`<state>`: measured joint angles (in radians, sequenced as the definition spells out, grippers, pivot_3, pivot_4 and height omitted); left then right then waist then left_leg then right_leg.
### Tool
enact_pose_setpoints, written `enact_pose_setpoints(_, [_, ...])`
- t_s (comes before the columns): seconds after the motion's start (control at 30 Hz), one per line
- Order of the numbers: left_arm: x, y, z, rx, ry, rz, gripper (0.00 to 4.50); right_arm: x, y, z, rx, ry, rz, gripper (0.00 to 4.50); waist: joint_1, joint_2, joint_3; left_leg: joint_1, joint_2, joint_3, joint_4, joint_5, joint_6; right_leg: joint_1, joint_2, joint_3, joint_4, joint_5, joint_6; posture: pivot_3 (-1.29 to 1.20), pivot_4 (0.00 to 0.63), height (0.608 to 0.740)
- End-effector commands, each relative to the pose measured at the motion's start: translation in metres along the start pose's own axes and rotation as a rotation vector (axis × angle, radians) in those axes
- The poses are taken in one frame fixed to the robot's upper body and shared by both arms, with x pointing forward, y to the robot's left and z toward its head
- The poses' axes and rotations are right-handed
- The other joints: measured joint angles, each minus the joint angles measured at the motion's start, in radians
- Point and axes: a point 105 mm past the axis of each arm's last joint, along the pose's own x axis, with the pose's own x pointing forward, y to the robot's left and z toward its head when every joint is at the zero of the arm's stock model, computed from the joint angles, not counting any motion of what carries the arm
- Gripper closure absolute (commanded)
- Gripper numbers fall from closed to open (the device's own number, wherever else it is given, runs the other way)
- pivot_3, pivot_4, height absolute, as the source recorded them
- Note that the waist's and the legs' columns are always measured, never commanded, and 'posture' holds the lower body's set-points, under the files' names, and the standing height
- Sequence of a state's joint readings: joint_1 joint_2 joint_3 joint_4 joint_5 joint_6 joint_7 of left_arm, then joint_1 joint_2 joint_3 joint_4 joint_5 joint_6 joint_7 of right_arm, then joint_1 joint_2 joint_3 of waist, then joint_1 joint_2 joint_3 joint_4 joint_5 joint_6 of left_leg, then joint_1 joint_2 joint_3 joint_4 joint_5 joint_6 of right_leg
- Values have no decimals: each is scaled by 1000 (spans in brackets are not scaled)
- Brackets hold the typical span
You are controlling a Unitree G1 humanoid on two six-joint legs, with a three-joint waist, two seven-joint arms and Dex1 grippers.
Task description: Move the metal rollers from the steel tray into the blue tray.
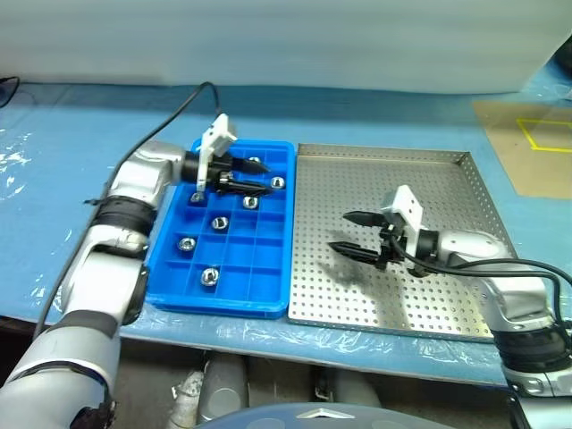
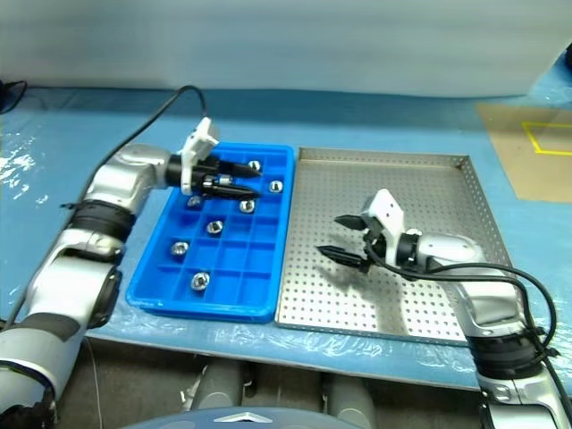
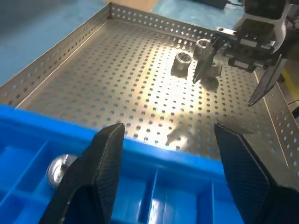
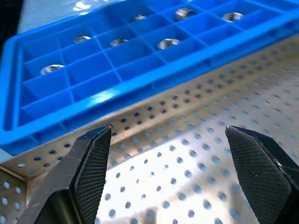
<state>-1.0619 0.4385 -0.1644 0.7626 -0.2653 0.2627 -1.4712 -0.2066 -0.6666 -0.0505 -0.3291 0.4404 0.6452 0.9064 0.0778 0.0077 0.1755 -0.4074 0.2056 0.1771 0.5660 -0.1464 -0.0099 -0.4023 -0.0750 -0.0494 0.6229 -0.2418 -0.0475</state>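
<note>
My biggest landmark is the steel tray [image 1: 420, 286], sitting square on the table with the blue tray [image 1: 174, 299] butted right against its left rim, so each roller only has a short hop across. The perforated floor looks bare from the head camera, but my left wrist view catches at least two rollers [image 3: 182, 63] standing near the right gripper; from above I judge that hand and arm hide them. I count eight rollers in the blue tray's compartments, one per cell, such as the near one [image 1: 209, 276].

My left gripper [image 1: 259, 175] hovers over the far end of the blue tray, pointing toward the steel tray, its fingers apart and empty, which suits a hand that has nothing left to drop. My right gripper [image 1: 347, 232] hangs low over the steel tray, pointing left, fingers spread wide and empty, ready, I'd say, to close on a remaining roller.
</note>
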Motion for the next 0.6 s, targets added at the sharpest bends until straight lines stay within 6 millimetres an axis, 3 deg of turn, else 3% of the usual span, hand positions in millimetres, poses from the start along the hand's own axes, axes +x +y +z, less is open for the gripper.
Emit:
enact_pose_setpoints(0.03, [28, 0, 17, 74, -32, -48, 1271, -28, -15, 8, -25, -57, -188, 461, -8, 0, 0, 0, 0, 0, 0, -1, 0, 1, 0, 0, -1, 0, 0, -397, 150, 740])
enact_pose_setpoints(0.13, [50, -3, 18, 94, -52, -78, 1271, -47, -21, -3, -9, -48, -309, 461, -18, 0, 0, 2, 0, 1, 2, -3, 1, 5, -1, 0, -3, 0, 0, -446, 150, 740])
enact_pose_setpoints(0.33, [88, -26, -3, 115, -44, -197, 1271, -74, -21, -25, 48, -29, -467, 461, -70, 0, 0, 2, -1, 0, 3, -3, 6, 5, 0, 1, -4, 1, 2, -516, 150, 740])
enact_pose_setpoints(0.47, [103, -36, -6, 127, -46, -242, 1271, -84, -27, -39, 71, -15, -552, 461, -100, 0, 0, 2, -1, 0, 5, -4, 7, 5, 0, 1, -4, 2, 3, -542, 150, 740])
enact_pose_setpoints(0.6, [106, -39, -4, 134, -60, -260, 1271, -83, -27, -51, 101, -4, -568, 461, -113, 0, 0, 2, -1, 0, 6, -5, 5, 6, 0, 1, -4, 2, 4, -538, 150, 740])
